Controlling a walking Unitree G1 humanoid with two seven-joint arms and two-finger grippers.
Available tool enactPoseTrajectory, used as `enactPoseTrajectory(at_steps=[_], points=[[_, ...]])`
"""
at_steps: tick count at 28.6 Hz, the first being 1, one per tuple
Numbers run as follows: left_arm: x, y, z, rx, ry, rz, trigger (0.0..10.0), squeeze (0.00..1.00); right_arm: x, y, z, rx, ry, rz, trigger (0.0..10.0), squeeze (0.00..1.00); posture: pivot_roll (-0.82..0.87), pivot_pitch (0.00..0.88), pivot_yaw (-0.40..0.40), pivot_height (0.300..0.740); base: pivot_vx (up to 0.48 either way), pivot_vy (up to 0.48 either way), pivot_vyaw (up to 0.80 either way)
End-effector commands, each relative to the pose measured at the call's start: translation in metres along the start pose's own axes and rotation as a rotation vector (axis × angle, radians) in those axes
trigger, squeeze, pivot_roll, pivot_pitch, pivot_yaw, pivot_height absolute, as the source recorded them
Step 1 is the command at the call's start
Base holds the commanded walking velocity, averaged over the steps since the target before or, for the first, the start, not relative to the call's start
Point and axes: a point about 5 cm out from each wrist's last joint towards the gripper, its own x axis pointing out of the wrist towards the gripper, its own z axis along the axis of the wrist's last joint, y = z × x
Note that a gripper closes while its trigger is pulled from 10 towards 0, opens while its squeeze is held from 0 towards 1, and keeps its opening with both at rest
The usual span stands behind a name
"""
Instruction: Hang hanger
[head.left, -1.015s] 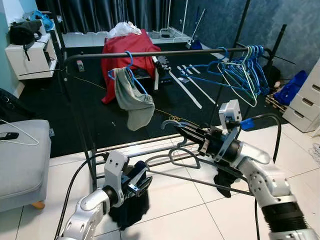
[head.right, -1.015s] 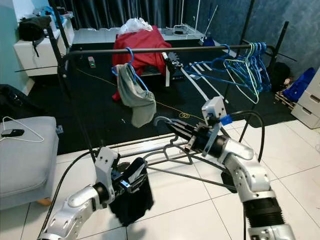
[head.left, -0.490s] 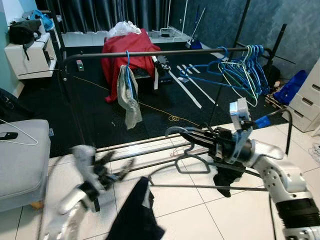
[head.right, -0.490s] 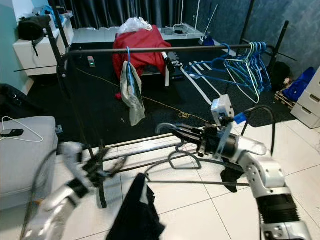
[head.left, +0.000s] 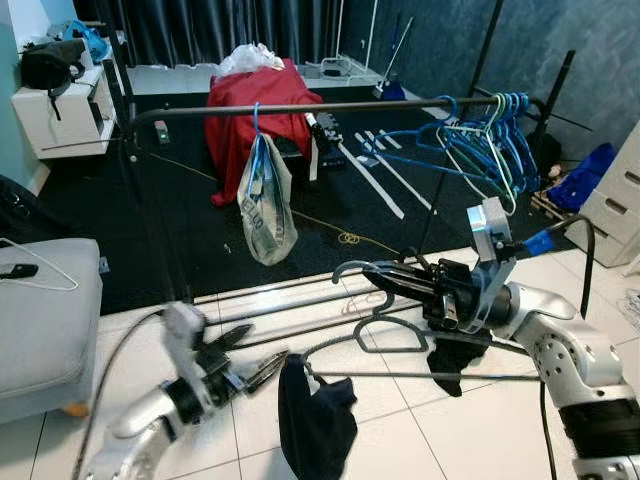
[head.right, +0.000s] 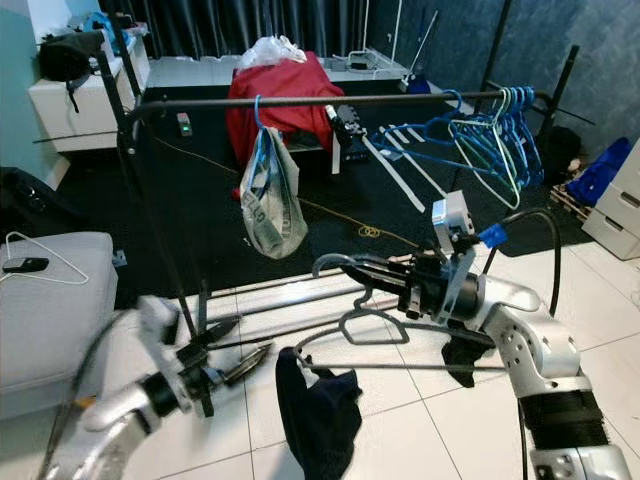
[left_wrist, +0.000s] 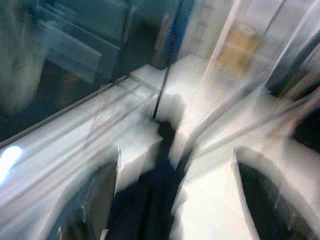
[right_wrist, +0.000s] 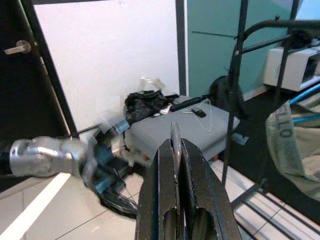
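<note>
My right gripper (head.left: 405, 283) is shut on the neck of a grey wire hanger (head.left: 400, 345), held low in front of the clothes rack, hook (head.left: 345, 268) pointing left. A dark garment (head.left: 315, 420) droops from the hanger's left end. My left gripper (head.left: 252, 357) is open just left of that garment, fingers spread, not touching it. The black rail (head.left: 320, 105) runs above and behind. In the right wrist view the fingers (right_wrist: 192, 185) pinch the hanger wire (right_wrist: 175, 145). The left wrist view is blurred, with the dark garment (left_wrist: 145, 210) between its fingers.
A blue hanger with a grey cloth (head.left: 262, 200) hangs on the rail's left part, a bunch of blue hangers (head.left: 490, 135) on its right. The rack's base bars (head.left: 290, 300) cross the floor. A grey seat (head.left: 40, 320) stands left, white drawers (head.left: 615, 200) right.
My left gripper opened and let go of the dark garment, which now hangs from the hanger's end. The right gripper shifted slightly right with the hanger. The grey cloth on the rail swung round.
</note>
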Motion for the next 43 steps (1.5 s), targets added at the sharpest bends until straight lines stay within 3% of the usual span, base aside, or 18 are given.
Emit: enactPoseTrajectory(at_steps=[1,5,10,11,12,13,18,19,20,23,27,32,35,39,43], points=[[0.012,-0.004,-0.013,0.007,0.097,0.086,10.0,0.00,0.003,0.001,0.012,-0.040,-0.031,-0.012,10.0,0.00,-0.12,0.042,-0.054,0.740,0.000,0.000,0.00],[0.024,-0.004,-0.009,-0.024,0.132,0.195,10.0,0.00,0.012,0.000,0.018,-0.073,-0.044,-0.056,10.0,0.00,-0.12,0.047,-0.052,0.740,0.000,0.000,0.00],[0.026,0.001,-0.007,-0.058,0.145,0.286,10.0,0.00,0.020,-0.003,0.021,-0.086,-0.059,-0.100,10.0,0.00,-0.12,0.056,-0.052,0.740,0.000,0.000,0.00],[0.027,0.002,-0.007,-0.083,0.144,0.300,10.0,0.70,0.024,-0.004,0.022,-0.091,-0.069,-0.117,10.0,0.00,-0.12,0.058,-0.054,0.740,0.000,0.000,0.00],[0.027,0.002,-0.007,-0.083,0.144,0.300,10.0,0.70,0.024,-0.004,0.022,-0.091,-0.069,-0.117,10.0,0.00,-0.12,0.058,-0.054,0.740,0.000,0.000,0.00],[0.027,0.002,-0.009,-0.127,0.152,0.291,10.0,1.00,0.029,-0.007,0.023,-0.098,-0.077,-0.139,10.0,0.00,-0.12,0.058,-0.059,0.740,0.000,0.000,0.00],[0.024,0.006,-0.021,-0.117,0.236,0.303,10.0,1.00,0.039,-0.016,0.027,-0.117,-0.097,-0.211,10.0,0.00,-0.12,0.062,-0.056,0.740,0.000,0.000,0.00],[0.023,0.009,-0.024,-0.110,0.256,0.338,10.0,0.76,0.041,-0.018,0.029,-0.118,-0.108,-0.231,10.0,0.00,-0.12,0.064,-0.058,0.740,0.000,0.000,0.00],[0.021,0.012,-0.027,-0.100,0.291,0.374,10.0,0.00,0.044,-0.020,0.032,-0.115,-0.124,-0.249,10.0,0.00,-0.12,0.066,-0.058,0.740,0.000,0.000,0.00],[0.018,0.014,-0.031,-0.089,0.328,0.410,10.0,0.00,0.048,-0.021,0.035,-0.109,-0.148,-0.265,10.0,0.00,-0.12,0.068,-0.061,0.740,0.000,0.000,0.00],[0.022,0.012,-0.033,-0.107,0.306,0.406,10.0,0.00,0.051,-0.020,0.038,-0.100,-0.168,-0.271,10.0,0.00,-0.11,0.068,-0.062,0.740,0.000,0.000,0.00],[0.042,0.002,-0.035,-0.138,0.227,0.382,10.0,0.00,0.055,-0.018,0.044,-0.086,-0.197,-0.268,10.0,0.00,-0.13,0.071,-0.061,0.740,0.000,0.000,0.00],[0.056,-0.005,-0.029,-0.228,0.148,0.342,10.0,0.00,0.056,-0.018,0.049,-0.087,-0.210,-0.271,10.0,0.00,-0.14,0.075,-0.059,0.740,0.000,0.000,0.00],[0.065,-0.013,-0.023,-0.282,0.078,0.281,10.0,0.00,0.056,-0.016,0.051,-0.078,-0.219,-0.265,10.0,0.00,-0.14,0.083,-0.057,0.740,0.000,0.000,0.00],[0.067,-0.012,-0.020,-0.244,0.051,0.286,10.0,0.00,0.056,-0.014,0.052,-0.068,-0.217,-0.243,10.0,0.00,-0.15,0.090,-0.055,0.740,0.000,0.000,0.00]])
